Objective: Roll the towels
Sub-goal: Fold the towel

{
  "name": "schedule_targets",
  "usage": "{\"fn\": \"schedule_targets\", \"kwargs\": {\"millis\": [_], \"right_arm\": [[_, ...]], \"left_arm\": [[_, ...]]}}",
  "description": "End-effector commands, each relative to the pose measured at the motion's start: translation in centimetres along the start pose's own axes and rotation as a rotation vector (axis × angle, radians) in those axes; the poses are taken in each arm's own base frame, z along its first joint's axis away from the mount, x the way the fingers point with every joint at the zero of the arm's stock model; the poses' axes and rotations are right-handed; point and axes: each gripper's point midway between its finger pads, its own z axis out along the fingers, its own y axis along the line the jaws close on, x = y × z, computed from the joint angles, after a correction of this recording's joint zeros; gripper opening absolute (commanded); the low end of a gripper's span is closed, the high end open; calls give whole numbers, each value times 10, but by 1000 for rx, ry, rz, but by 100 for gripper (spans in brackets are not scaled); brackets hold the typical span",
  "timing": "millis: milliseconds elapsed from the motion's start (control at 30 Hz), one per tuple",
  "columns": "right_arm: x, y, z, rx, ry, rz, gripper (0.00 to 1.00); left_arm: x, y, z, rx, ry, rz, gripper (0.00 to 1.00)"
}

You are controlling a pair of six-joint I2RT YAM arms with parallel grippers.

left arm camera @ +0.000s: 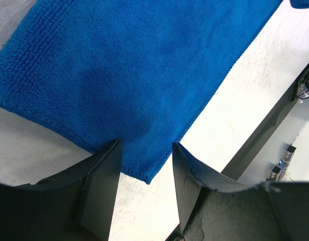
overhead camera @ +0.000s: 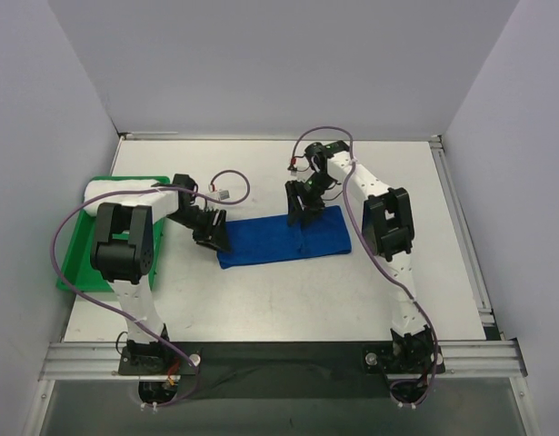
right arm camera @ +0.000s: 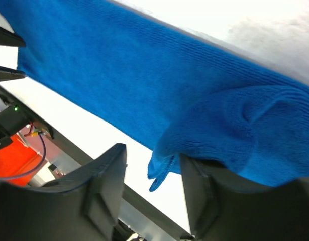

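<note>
Since the blue towel (overhead camera: 279, 238) lies flat near the middle of the table (overhead camera: 261, 309), long axis running left to right, rolling is judged to be only at its start. The left gripper (overhead camera: 213, 238) is set low at the towel's left end. The right gripper (overhead camera: 302, 214) is set at the far edge, right of centre, where a crease is seen across the cloth. This placement is taken as one arm minding an end while the other works the fold. Both pairs of fingers are seen parted, with nothing pinched. The white towel (overhead camera: 115, 191) lies on the green tray (overhead camera: 72, 268) at the far left, well apart, and is already rolled up. In the top view the layout and both arms are given, but the finger gaps are hidden by the wrists. In the left wrist view a corner (left arm camera: 141, 163) of the blue towel is shown reaching into the gap between the fingers (left arm camera: 101, 186), the cloth flat against the table. In the right wrist view a doubled-over flap (right arm camera: 234, 120) is shown, its loose edge lying at the gap between the fingers (right arm camera: 106, 191); this thickness cannot be read from above. Whether the flap touches either finger cannot be told.
</note>
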Motion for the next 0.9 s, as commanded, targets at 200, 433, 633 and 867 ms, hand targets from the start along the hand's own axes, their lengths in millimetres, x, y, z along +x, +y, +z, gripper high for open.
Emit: {"fn": "schedule_targets", "kwargs": {"millis": [200,433,633,867], "right_arm": [[-5,18,-83,-33,-163,-168,46],[0,-10,-84,9,-146,-144,25],[1,-63,-53,163,-57,-103,1],[28,-125,-34,225,56,-14,0]], "left_arm": [[-27,-32,-24,48,-115,131,54],[-33,-35,-21,51,-124,132,53],[-34,-31,-10,9,-94,127,47],[-17,-1,16,-74,7,80,38]]}}
